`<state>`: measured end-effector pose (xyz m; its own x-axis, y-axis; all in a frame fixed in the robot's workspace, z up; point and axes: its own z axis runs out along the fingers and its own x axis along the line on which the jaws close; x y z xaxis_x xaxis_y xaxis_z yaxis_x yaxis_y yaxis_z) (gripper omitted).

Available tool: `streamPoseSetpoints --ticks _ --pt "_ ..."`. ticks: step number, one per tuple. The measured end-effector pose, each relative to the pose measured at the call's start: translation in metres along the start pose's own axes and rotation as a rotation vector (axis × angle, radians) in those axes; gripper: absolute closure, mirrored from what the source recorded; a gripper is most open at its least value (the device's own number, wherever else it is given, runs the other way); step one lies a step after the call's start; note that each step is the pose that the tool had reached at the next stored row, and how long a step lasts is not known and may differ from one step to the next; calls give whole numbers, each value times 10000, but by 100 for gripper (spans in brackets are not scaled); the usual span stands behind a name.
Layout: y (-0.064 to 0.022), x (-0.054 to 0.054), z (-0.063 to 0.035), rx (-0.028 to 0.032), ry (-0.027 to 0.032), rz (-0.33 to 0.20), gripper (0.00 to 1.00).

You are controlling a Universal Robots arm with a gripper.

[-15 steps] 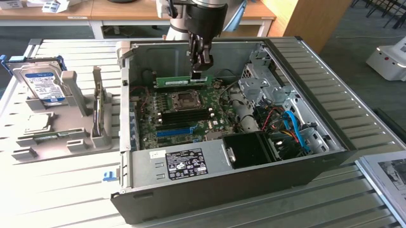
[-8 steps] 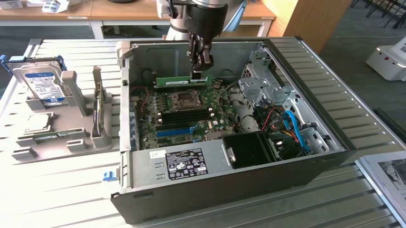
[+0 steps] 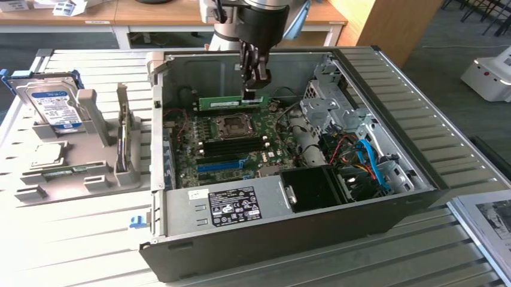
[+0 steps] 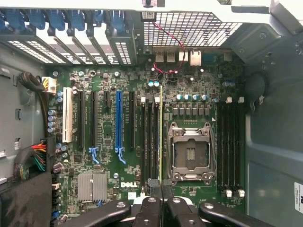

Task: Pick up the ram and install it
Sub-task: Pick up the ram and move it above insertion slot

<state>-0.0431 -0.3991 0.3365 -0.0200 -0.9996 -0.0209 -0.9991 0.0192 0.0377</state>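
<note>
My gripper (image 3: 254, 91) hangs inside the open computer case (image 3: 279, 245), shut on the top edge of the ram (image 3: 231, 102). The ram is a narrow green stick, held level above the motherboard (image 3: 231, 143), near the case's far wall. In the wrist view the ram (image 4: 161, 132) shows edge-on as a thin line running out from between the gripper (image 4: 161, 204) fingers. It lies over the black memory slots (image 4: 149, 137) beside the CPU socket (image 4: 190, 151). I cannot tell whether its lower edge touches a slot.
A grey stand (image 3: 76, 179) on the exterior view's left holds a hard drive (image 3: 54, 107), a green expansion card (image 3: 122, 131) and a flat chip (image 3: 48, 156). Inside the case are the power supply (image 3: 231, 203), a drive cage (image 3: 335, 107) and cables (image 3: 363, 158).
</note>
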Motion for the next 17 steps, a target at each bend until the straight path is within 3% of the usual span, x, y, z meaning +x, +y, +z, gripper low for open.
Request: streamPoseSetpoints --ticks 17 --pt "-4 0 14 -1 2 -25 89"
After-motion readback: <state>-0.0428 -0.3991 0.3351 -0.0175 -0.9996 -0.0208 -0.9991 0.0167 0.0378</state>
